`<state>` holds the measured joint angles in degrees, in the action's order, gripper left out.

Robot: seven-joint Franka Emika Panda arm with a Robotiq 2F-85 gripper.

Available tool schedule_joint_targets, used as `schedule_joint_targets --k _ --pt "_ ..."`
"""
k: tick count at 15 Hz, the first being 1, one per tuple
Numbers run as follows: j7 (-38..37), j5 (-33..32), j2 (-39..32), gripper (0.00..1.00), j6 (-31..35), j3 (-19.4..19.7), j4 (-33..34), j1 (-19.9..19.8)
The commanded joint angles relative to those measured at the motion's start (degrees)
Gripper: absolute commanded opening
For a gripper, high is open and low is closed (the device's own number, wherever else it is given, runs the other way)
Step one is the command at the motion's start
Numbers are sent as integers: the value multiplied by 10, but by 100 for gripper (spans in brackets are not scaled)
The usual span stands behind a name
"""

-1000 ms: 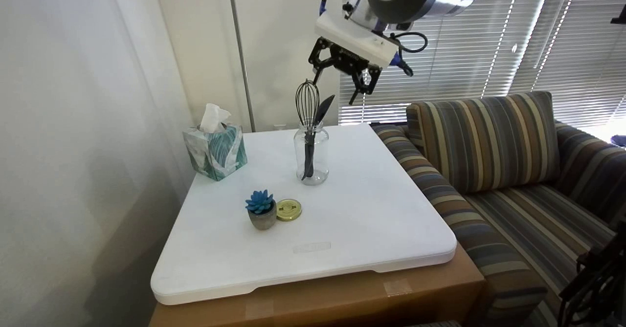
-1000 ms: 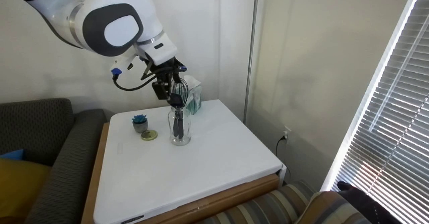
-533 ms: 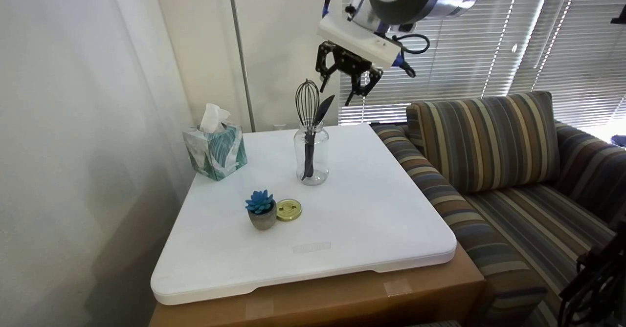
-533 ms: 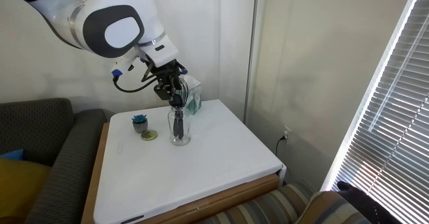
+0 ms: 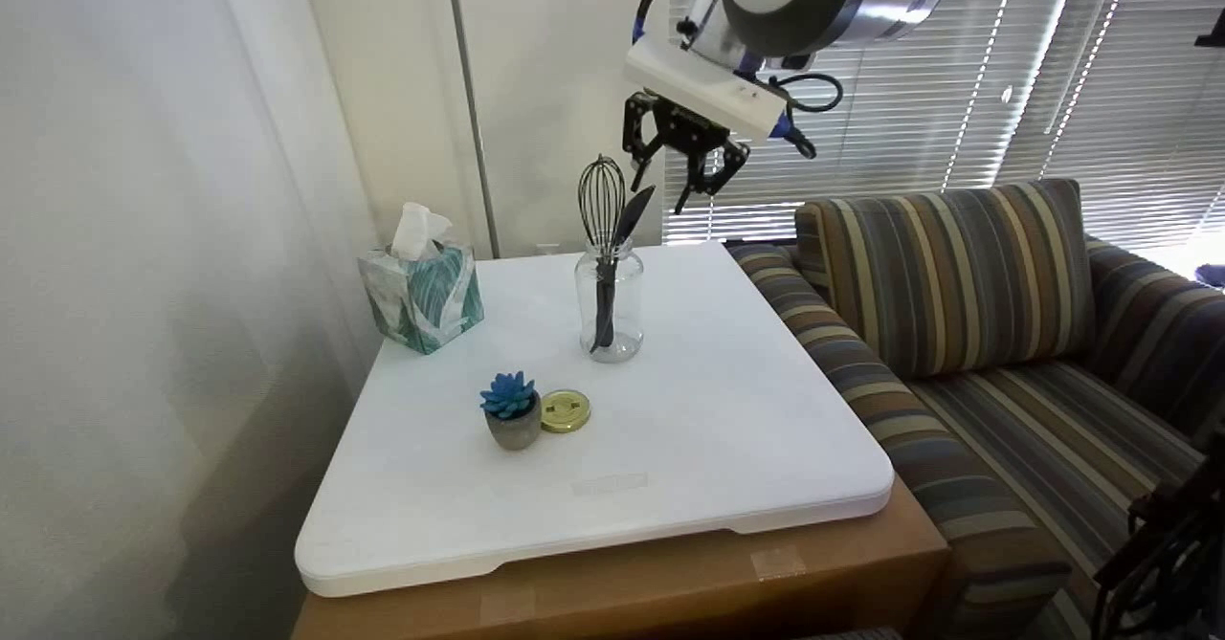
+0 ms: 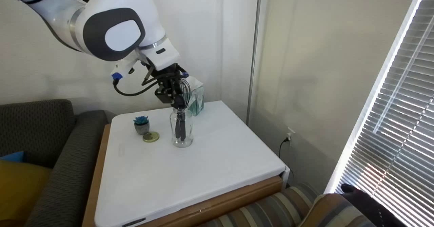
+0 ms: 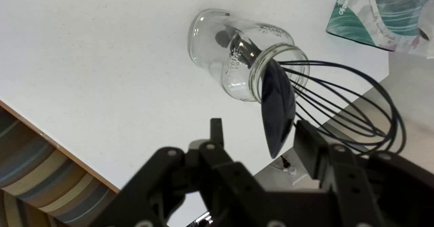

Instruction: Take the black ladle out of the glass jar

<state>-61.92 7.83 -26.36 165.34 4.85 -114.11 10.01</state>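
Note:
The black ladle leans in the glass jar, its dark scoop end sticking up above the rim and its handle inside the glass. In the wrist view my gripper is open, jaws partly drawn together, and the scoop's pointed tip shows in the gap between them, nearer the right-hand finger. No contact with the ladle can be made out. An exterior view has the gripper right above the ladle. Elsewhere the gripper partly covers the scoop.
A wire whisk shares the jar, its loops close beside the scoop and passing behind the right-hand finger in the wrist view. On the white table are a teal tissue box, a blue potted plant and a gold lid.
My gripper's fingers have come closer together, and the gripper has sunk slightly toward the ladle, away from the whisk's top. The ladle, whisk and jar have not moved.

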Motion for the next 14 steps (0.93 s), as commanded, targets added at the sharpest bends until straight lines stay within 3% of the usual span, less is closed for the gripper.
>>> schedule_joint_targets --k 1,6,11,12,14 --pt "23 18 -13 53 -6 -14 7 -14" --pt "19 17 -22 31 4 -11 11 -11" --pt "14 12 -33 37 6 -5 20 -5" --pt "15 10 -35 32 4 -3 24 -3" --pt "16 5 -41 11 -1 -2 36 0"
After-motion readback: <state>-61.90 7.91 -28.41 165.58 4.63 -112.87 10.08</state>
